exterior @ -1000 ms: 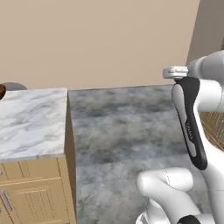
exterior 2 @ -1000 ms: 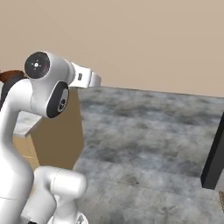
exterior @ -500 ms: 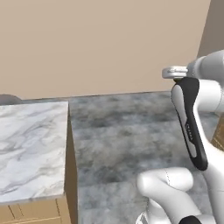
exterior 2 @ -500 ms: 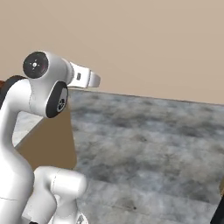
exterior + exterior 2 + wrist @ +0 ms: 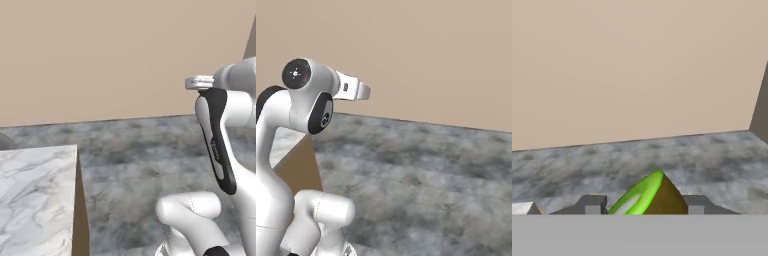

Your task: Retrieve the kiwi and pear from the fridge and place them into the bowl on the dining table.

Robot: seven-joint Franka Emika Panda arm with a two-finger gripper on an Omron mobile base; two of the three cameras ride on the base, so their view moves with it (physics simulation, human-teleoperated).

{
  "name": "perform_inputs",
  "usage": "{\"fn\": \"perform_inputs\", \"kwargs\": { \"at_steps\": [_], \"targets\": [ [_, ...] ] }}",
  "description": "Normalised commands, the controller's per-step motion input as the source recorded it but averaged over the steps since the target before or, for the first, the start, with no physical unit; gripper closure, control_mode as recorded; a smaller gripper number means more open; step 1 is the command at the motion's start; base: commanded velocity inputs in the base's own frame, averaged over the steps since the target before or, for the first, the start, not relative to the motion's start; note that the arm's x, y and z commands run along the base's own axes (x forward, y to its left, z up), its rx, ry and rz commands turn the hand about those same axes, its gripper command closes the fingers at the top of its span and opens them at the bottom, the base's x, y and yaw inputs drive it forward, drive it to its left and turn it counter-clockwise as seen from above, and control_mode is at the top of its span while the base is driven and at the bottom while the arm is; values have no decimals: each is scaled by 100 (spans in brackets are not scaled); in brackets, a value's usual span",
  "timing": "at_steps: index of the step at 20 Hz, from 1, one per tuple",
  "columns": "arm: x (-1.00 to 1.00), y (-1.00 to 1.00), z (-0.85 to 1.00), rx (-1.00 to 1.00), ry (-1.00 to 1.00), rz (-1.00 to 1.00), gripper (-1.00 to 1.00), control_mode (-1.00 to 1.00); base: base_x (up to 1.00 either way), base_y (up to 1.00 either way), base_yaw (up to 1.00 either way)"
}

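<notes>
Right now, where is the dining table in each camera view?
Left base view: dining table at lower left, marble top and wood side.
Right base view: left edge, its wood side behind the arm.
Hand view: probably the pale corner at bottom left, left of the kiwi.
Shared landmark: seam where beige wall meets grey floor.

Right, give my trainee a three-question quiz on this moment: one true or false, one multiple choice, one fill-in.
1. True or false: the claw holds a kiwi half between its fingers.
2. Seen from the left base camera, the dining table sits: A) lower left, B) upper right, C) centre.
3. Fill in: the floor is mottled ____ stone.

Key: 1 true; 2 A; 3 grey.
</notes>
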Motion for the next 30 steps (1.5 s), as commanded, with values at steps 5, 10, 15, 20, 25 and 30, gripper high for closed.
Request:
{"fn": "perform_inputs", "kwargs": {
  "at_steps": [5, 10, 15, 20, 25, 30],
  "targets": [
    [0, 0, 0, 0, 0, 0, 100, 100, 100, -17, 34],
    [0, 0, 0, 0, 0, 0, 100, 100, 79, -41, 59],
    [0, 0, 0, 0, 0, 0, 100, 100, 63, -40, 58],
    [0, 0, 0, 0, 0, 0, 100, 100, 48, -27, 58],
    [0, 0, 0, 0, 0, 0, 100, 100, 30, -42, 67],
    [0, 0, 0, 0, 0, 0, 100, 100, 20, -73, 69]
  ]
}}
